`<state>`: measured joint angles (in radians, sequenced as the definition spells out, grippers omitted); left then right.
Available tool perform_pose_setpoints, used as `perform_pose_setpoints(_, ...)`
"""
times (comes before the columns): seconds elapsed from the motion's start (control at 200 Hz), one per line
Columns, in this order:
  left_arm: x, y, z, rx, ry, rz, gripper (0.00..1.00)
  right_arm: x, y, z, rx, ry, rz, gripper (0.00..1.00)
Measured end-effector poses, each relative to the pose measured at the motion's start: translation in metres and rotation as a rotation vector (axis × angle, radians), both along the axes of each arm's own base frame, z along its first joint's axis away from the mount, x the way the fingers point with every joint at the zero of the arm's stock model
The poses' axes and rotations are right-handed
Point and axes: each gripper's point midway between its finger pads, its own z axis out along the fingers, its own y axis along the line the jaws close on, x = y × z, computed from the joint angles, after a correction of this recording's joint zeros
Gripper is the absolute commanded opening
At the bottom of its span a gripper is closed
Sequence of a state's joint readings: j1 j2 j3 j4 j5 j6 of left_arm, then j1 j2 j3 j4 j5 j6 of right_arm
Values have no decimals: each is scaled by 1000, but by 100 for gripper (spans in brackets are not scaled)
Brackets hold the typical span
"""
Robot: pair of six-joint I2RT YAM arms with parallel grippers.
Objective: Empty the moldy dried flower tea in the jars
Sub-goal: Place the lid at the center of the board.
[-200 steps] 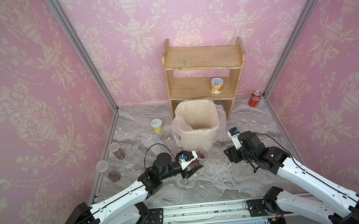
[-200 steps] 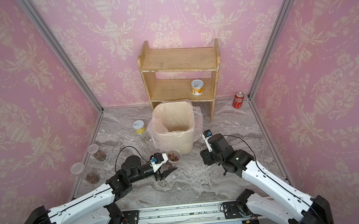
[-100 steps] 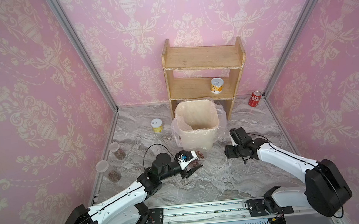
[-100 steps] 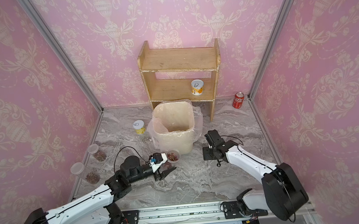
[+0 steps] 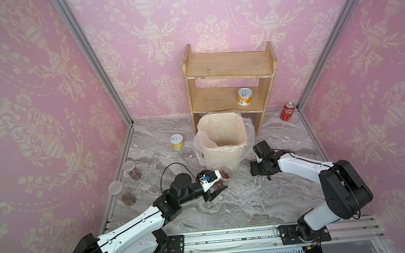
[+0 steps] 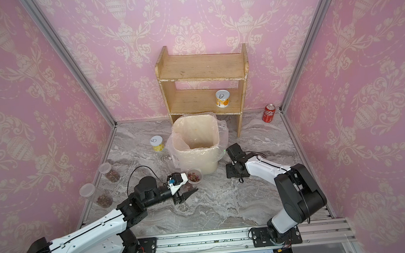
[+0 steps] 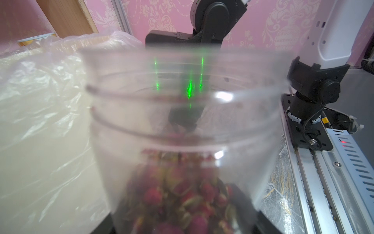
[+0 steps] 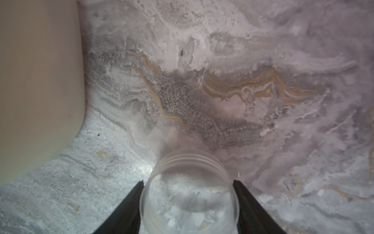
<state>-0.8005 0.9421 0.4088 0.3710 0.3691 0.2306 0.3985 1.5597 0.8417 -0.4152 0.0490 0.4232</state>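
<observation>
Marble-look tabletop (image 5: 240, 203) with wooden shelf (image 5: 226, 66), lined bin (image 5: 224, 155), two lidded jars (image 5: 123, 194) (image 5: 132, 167), yellow tin (image 5: 177, 141), seemingly cola can (image 5: 287, 111)

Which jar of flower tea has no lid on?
The jar in the left gripper, beside the bin: its mouth is open. The farther wall jar and nearer wall jar have lids on. The right gripper holds a clear lid.

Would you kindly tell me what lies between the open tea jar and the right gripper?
Only bare marble floor separates jar and right gripper, close before the lined bin, in both top views.
</observation>
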Motion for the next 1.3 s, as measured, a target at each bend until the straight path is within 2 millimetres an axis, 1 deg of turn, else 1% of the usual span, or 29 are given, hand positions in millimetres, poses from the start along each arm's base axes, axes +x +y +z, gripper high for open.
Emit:
perform_pose_setpoints(0.095, 0, 0, -1, 3, 2, 3, 33, 0, 0, -2, -3, 7, -1, 60)
perform_pose_setpoints(0.245, 1, 1, 0, 2, -2, 9, 33, 0, 0, -2, -1, 8, -8, 66)
perform_pose_setpoints(0.44, 1, 2, 2, 1, -12, 9, 33, 1, -2, -2, 0, 8, -24, 71)
perform_pose_setpoints(0.625, 1, 2, 2, 2, -12, 9, 33, 0, -2, -2, 1, 8, -27, 78)
perform_pose_setpoints(0.811, 1, 2, 2, 2, -13, 12, 33, 0, -2, -3, 1, 10, -27, 81)
perform_pose_setpoints(0.936, 1, 3, 2, 8, -8, 15, 33, -4, -4, -2, -5, 24, -27, 82)
perform_pose_setpoints(1.031, 0, 5, 8, 16, -12, 18, 33, -6, -5, 12, 2, -2, -28, 84)
perform_pose_setpoints(1.111, 1, 6, 17, 18, -22, 25, 32, -6, -8, 33, 12, -59, -34, 86)
perform_pose_setpoints(1.211, 2, 9, 36, 20, -50, 36, 32, -8, -15, 63, 14, -144, -48, 89)
perform_pose_setpoints(1.301, 3, 13, 57, 24, -88, 53, 31, -14, -25, 81, -1, -200, -66, 93)
